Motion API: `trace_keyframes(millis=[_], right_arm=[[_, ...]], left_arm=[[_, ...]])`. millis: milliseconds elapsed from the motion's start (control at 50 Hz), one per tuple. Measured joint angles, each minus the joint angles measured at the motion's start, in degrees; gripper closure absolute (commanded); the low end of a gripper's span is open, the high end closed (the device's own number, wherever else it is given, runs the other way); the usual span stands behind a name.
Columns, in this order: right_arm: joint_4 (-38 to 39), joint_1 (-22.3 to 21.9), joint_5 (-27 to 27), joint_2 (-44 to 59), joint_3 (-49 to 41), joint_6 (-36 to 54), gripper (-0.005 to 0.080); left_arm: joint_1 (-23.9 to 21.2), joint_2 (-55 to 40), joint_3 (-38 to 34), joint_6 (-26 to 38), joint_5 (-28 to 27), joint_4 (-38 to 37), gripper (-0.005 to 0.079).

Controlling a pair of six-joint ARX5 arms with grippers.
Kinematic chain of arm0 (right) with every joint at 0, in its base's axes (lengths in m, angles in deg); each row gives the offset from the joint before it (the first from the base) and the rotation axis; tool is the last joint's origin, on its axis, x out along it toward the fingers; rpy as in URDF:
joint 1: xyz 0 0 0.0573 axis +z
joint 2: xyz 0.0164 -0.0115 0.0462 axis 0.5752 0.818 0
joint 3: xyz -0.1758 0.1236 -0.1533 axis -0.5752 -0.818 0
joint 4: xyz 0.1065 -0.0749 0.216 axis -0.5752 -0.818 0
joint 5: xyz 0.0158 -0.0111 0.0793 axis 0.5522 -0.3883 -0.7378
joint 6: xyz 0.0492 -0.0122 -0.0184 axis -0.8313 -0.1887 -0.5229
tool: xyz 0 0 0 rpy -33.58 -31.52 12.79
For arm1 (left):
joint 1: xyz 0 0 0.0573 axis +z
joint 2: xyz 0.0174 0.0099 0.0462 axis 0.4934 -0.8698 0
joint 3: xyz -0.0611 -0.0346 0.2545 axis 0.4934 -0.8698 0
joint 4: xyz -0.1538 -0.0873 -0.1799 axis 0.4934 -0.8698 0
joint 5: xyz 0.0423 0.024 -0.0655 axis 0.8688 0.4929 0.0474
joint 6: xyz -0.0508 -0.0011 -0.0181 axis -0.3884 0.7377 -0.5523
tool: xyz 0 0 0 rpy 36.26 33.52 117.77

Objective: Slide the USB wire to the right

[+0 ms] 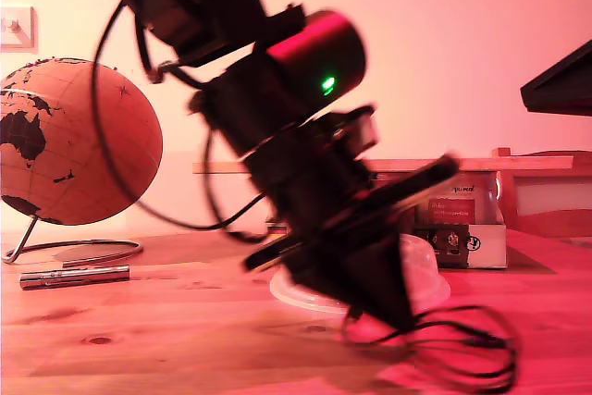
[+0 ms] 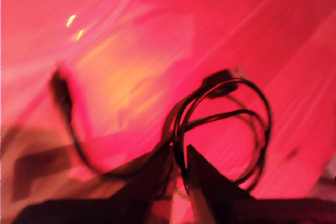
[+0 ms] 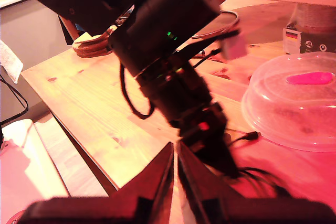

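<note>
USB wire [image 2: 226,124] pinched by my first gripper [image 2: 178,163] beside clear plastic dome [image 3: 294,103]; my second gripper [image 3: 176,163] pressed together, empty.

First wrist view all motion-blurred: USB wire [image 2: 231,108] loops smeared, plug ends unreadable. My first gripper [image 2: 177,157] fingertips soft, grip on wire can't be confirmed. Exterior view: arm [image 1: 296,136] blocks most of clear dome [image 1: 421,270]; globe [image 1: 65,141] cut by the exterior view's left edge. Box [image 1: 460,221] label too small. My second gripper [image 3: 176,156] cropped at frame edge.
</note>
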Motion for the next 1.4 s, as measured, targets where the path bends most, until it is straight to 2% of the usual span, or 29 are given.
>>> trace_keyframes(millis=[160,400,740,1000,1140,1260,1320,1400], right_arm=[[-0.02,0.0,0.85,0.0,0.0,0.0,0.0765],[-1.66,0.0,8.17,0.0,0.0,0.0,0.0765],[-3.39,0.0,9.38,0.0,0.0,0.0,0.0765],[-3.39,0.0,9.42,0.0,0.0,0.0,0.0765],[-3.39,0.0,9.42,0.0,0.0,0.0,0.0765],[-3.39,0.0,9.42,0.0,0.0,0.0,0.0765],[-3.39,0.0,9.44,0.0,0.0,0.0,0.0765],[-3.39,0.0,10.12,0.0,0.0,0.0,0.0765]], left_arm=[[-0.39,0.0,0.7,0.0,0.0,0.66,0.0684],[-0.37,0.0,0.74,0.02,0.0,0.59,0.0684],[-0.31,0.81,0.74,3.34,1.42,-2.01,0.0684],[-0.24,7.39,0.83,5.01,1.99,-3.3,0.0684],[-0.24,8.28,1.7,5.51,2.01,-7.04,0.0686],[-0.24,8.9,1.68,10.23,3.41,-13.03,0.0727],[-0.17,9.81,1.66,11.96,4.31,-14.34,0.0761],[0.13,12.24,1.64,12.92,5.42,-15.37,0.0766]])
